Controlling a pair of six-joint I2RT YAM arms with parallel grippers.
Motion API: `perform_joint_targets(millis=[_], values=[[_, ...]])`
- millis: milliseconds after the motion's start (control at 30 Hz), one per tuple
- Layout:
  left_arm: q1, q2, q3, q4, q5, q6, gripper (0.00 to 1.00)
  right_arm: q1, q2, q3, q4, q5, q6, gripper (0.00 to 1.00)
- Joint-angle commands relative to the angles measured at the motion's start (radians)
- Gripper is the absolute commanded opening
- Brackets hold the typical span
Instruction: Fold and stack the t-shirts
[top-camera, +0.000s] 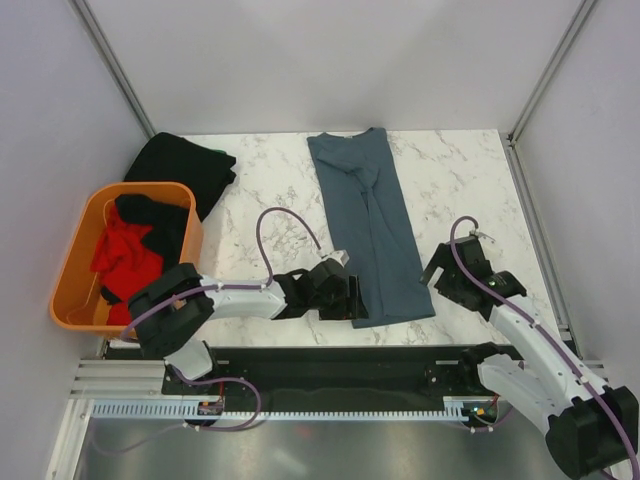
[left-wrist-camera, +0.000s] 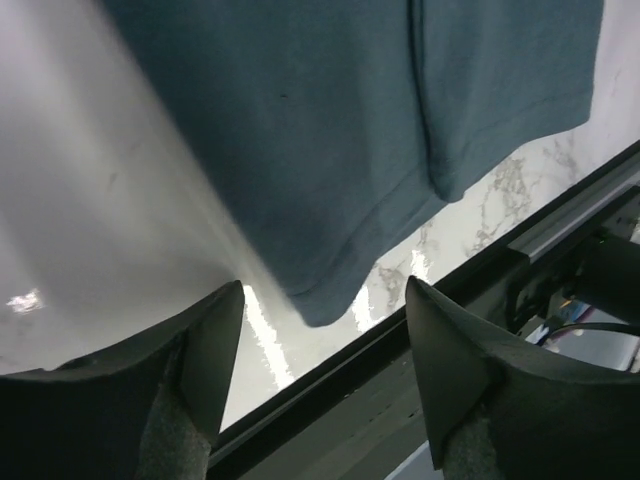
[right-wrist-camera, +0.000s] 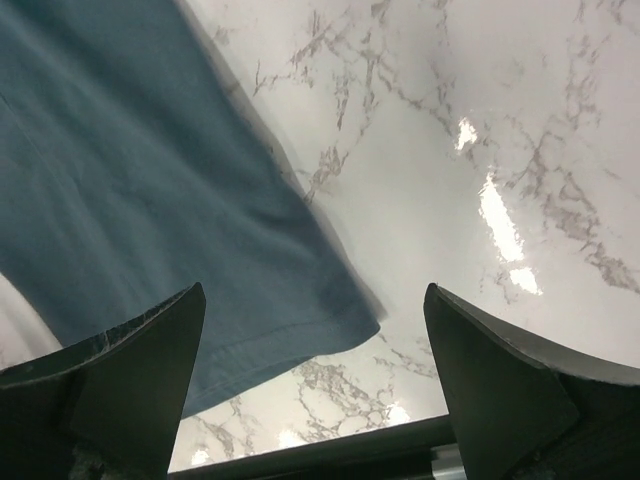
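Observation:
A slate blue-grey t-shirt (top-camera: 372, 220) lies folded into a long strip on the marble table, collar at the far end, hem near the front edge. My left gripper (top-camera: 352, 300) is open and empty just left of the hem's near left corner (left-wrist-camera: 320, 300). My right gripper (top-camera: 438, 272) is open and empty just right of the hem's near right corner (right-wrist-camera: 350, 320). A black t-shirt (top-camera: 185, 165) lies bunched at the far left. Red (top-camera: 125, 255) and black (top-camera: 150, 215) shirts sit in the orange basket (top-camera: 75, 260).
The orange plastic basket stands at the table's left edge. A black rail (top-camera: 350, 355) runs along the table's front edge, close below both grippers. Bare marble (top-camera: 460, 190) lies right of the blue-grey shirt. White walls enclose the table.

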Motion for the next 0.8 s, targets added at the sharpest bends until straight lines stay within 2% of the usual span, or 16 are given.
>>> perform_joint_targets(millis=[0, 33, 67, 133, 167, 233, 367, 533, 600, 767], values=[[-0.034, 0.068, 0.019, 0.071, -0.037, -0.078, 0.69, 0.009, -0.015, -0.012, -0.019, -0.059, 0.073, 0.98], [-0.037, 0.079, 0.021, 0.077, -0.036, -0.081, 0.65, 0.011, -0.015, -0.015, 0.001, -0.073, 0.082, 0.98], [-0.037, 0.087, 0.027, 0.089, -0.036, -0.09, 0.52, 0.015, -0.01, -0.02, 0.008, -0.081, 0.093, 0.98], [-0.037, 0.093, 0.024, 0.098, -0.037, -0.097, 0.35, 0.021, 0.004, -0.027, 0.006, -0.075, 0.091, 0.98], [-0.035, 0.085, 0.018, 0.098, -0.041, -0.097, 0.17, 0.023, 0.013, -0.038, 0.001, -0.076, 0.093, 0.98], [-0.037, 0.055, -0.002, 0.075, -0.077, -0.104, 0.03, 0.041, 0.011, -0.056, 0.003, -0.085, 0.104, 0.98], [-0.034, -0.115, -0.099, 0.009, -0.168, -0.139, 0.02, 0.106, -0.001, -0.092, 0.011, -0.087, 0.148, 0.98], [-0.034, -0.2, -0.16, -0.047, -0.202, -0.152, 0.02, 0.254, 0.005, -0.127, 0.034, -0.084, 0.24, 0.94], [-0.034, -0.209, -0.172, -0.046, -0.208, -0.161, 0.02, 0.309, -0.001, -0.153, 0.056, -0.084, 0.271, 0.91], [-0.034, -0.185, -0.171, -0.035, -0.192, -0.161, 0.02, 0.385, 0.005, -0.222, 0.116, -0.085, 0.343, 0.75]])
